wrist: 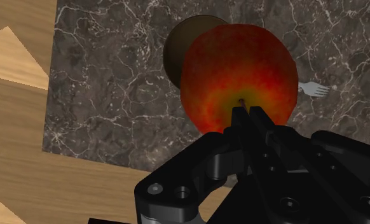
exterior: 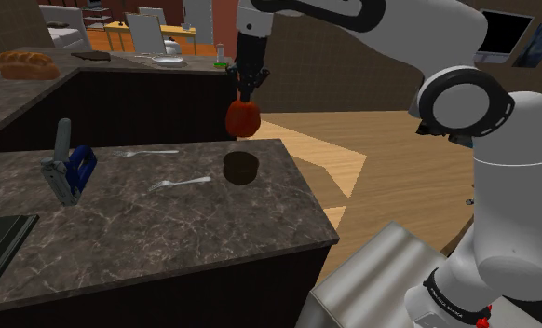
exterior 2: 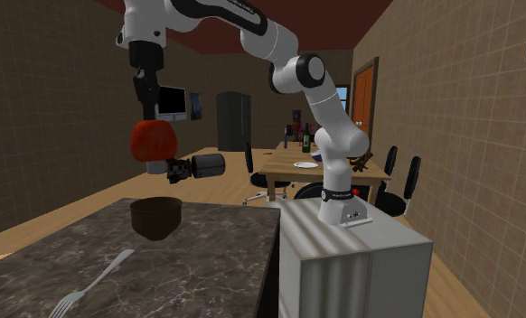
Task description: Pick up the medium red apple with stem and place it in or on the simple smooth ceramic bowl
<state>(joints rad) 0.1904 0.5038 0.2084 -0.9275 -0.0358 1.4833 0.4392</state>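
So the round red apple (exterior: 242,118) hangs from the black gripper (exterior: 248,91), which is pinched onto its stem end, above the dark brown bowl (exterior: 240,167) by the marble counter's (exterior: 167,233) far corner. It looks firm, smooth and weighty; I'd grab its sides instead.

Dark marbled surface (exterior: 167,233). On it I see a brown bowl (exterior: 240,167) roughly beneath the pincer (exterior: 248,95), one fork (exterior: 179,183) near the bowl, a second fork (exterior: 148,152) and a blue-grey stapler (exterior: 69,170) farther from the pincer.

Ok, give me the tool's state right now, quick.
The tool is closed, holding the apple in the air over the bowl.
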